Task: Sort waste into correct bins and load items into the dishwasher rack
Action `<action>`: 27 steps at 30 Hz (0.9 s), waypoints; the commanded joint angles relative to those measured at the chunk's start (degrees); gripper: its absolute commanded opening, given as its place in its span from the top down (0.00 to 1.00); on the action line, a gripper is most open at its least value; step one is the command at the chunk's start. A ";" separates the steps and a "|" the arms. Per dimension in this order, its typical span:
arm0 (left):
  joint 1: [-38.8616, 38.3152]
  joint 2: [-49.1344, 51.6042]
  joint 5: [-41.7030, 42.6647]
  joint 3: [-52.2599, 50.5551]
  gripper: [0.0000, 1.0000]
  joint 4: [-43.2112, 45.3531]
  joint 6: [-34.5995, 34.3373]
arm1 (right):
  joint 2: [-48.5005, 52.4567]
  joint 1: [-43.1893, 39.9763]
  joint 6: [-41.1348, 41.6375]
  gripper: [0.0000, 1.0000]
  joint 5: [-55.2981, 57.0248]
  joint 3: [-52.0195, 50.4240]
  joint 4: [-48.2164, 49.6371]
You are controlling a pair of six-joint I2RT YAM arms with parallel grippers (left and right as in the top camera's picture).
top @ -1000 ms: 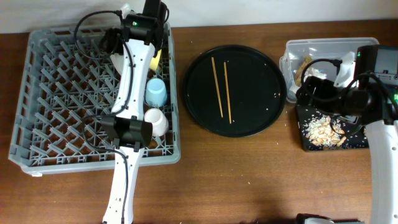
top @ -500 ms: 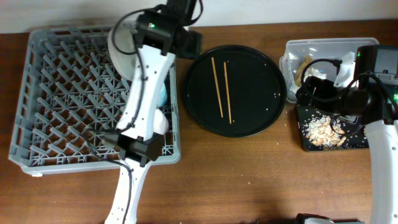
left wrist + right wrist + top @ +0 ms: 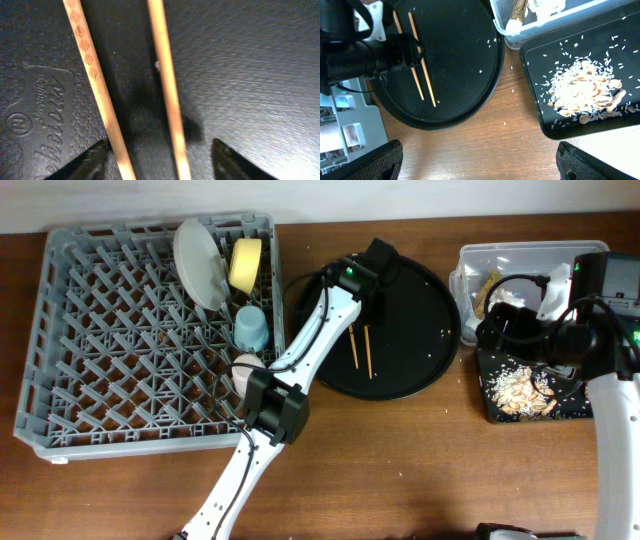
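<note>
Two wooden chopsticks (image 3: 360, 352) lie side by side on the round black tray (image 3: 420, 310). My left gripper (image 3: 357, 315) is low over them, open, and both chopsticks (image 3: 167, 85) run between its jaws (image 3: 162, 162). My right gripper (image 3: 480, 165) is open and empty, above the table beside the shallow black tray (image 3: 535, 60). The grey rack (image 3: 90, 380) holds the plate (image 3: 197, 262), yellow bowl (image 3: 245, 264), blue cup (image 3: 250, 328) and pale cup (image 3: 245, 368).
The clear tub (image 3: 520, 252) at the back right holds white tissue (image 3: 545, 5) and a brown scrap. The shallow black tray (image 3: 495, 405) holds tan food bits and rice (image 3: 580, 92). A few crumbs lie on the round tray (image 3: 465, 60) and the table.
My left arm has swung right from the back of the rack to the round tray and come down over the chopsticks. The right arm has not moved.
</note>
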 commanded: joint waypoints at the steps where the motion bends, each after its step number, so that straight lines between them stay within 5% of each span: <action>1: 1.55 0.15 0.11 0.61 0.41 -1.42 -0.61 | 0.07 -0.31 -0.42 0.02 0.52 -0.42 0.00; 10: 3.89 -7.28 3.74 0.61 0.41 -13.40 -0.87 | 0.07 -0.31 -0.42 0.02 0.52 -0.42 0.00; 20: 4.15 -4.50 2.14 0.31 0.41 -11.96 -24.15 | 0.07 -0.31 -0.42 0.02 0.52 -0.42 0.00; 27: 4.17 0.13 2.19 0.15 0.42 -11.43 -26.16 | 0.07 -0.31 -0.42 0.02 0.52 -0.42 0.00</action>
